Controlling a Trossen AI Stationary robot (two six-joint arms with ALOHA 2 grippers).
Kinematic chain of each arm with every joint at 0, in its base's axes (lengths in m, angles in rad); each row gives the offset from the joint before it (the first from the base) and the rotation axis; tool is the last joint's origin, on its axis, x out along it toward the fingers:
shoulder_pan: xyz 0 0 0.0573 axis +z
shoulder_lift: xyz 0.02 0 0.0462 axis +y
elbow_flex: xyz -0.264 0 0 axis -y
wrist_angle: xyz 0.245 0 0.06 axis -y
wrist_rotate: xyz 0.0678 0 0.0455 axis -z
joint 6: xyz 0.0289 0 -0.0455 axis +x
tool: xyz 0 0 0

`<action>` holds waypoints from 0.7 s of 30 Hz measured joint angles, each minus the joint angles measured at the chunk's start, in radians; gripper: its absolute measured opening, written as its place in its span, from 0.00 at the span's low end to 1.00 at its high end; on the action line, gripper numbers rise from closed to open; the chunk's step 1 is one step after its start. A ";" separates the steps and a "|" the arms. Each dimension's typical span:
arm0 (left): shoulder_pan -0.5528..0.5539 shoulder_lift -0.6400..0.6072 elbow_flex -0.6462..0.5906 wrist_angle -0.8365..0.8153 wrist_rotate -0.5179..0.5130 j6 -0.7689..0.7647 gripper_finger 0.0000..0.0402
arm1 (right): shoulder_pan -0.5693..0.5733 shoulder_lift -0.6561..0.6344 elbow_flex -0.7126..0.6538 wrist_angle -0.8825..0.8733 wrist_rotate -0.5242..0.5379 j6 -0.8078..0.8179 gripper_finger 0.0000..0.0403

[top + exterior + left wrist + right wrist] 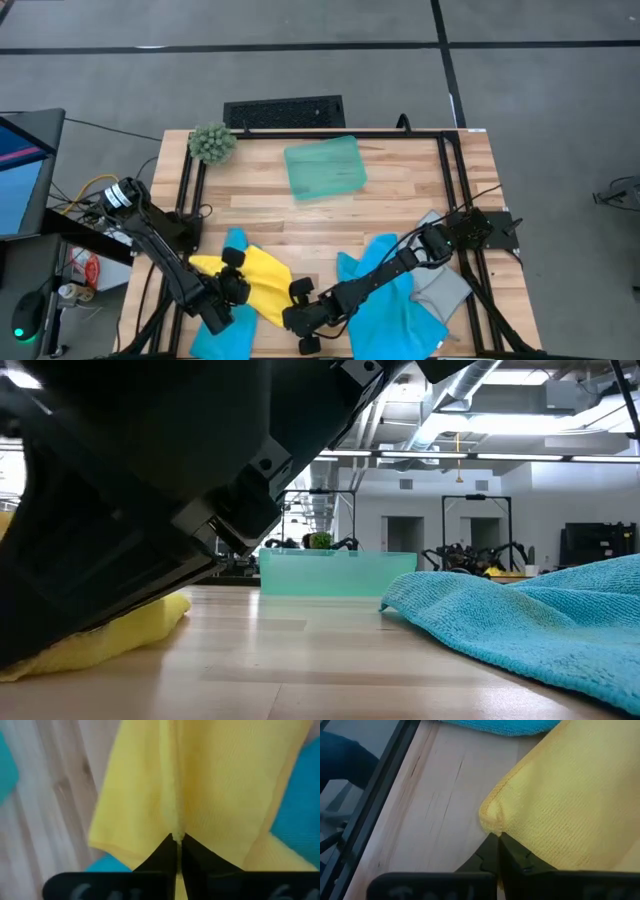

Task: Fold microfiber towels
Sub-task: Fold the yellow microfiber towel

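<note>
A: Report the position of the yellow towel (pixel 262 282).

B: It lies on the tabletop (pixel 400 205) at roughly 7 o'clock from the tabletop centre, partly overlapping a blue towel (pixel 222 325) near the front-left edge.

A: State of the left claw (pixel 236 285)?

B: Clenched on the yellow towel. The left wrist view shows both fingers pressed together on a raised fold of the yellow fabric (pixel 210 785).

A: And the right claw (pixel 300 312)?

B: Also clenched on the yellow towel, at a hemmed corner (pixel 492 820), as the right wrist view shows. It sits at 4 o'clock from the left claw.

A: Remaining towels?

B: A second blue towel (pixel 395 300) lies at 5 o'clock, under the right arm. A grey towel (pixel 445 285) lies just beside it, toward 3 o'clock.

A: Other items?

B: A teal tray (pixel 325 167) at 12 o'clock; a green plant ball (pixel 212 143) at 10 o'clock.
</note>
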 joint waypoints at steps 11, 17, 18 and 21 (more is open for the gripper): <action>0.017 -0.002 0.318 -0.406 -0.170 -0.012 0.00 | 0.045 -0.234 0.000 -0.307 0.096 0.000 0.03; 0.096 -0.002 0.433 -0.514 -0.244 0.038 0.00 | 0.083 -0.387 0.000 -0.529 0.235 0.000 0.03; 0.117 -0.002 0.447 -0.526 -0.253 0.055 0.00 | 0.084 -0.405 0.001 -0.564 0.253 0.000 0.03; 0.183 -0.002 0.480 -0.555 -0.283 0.105 0.00 | 0.079 -0.457 0.000 -0.667 0.319 -0.001 0.03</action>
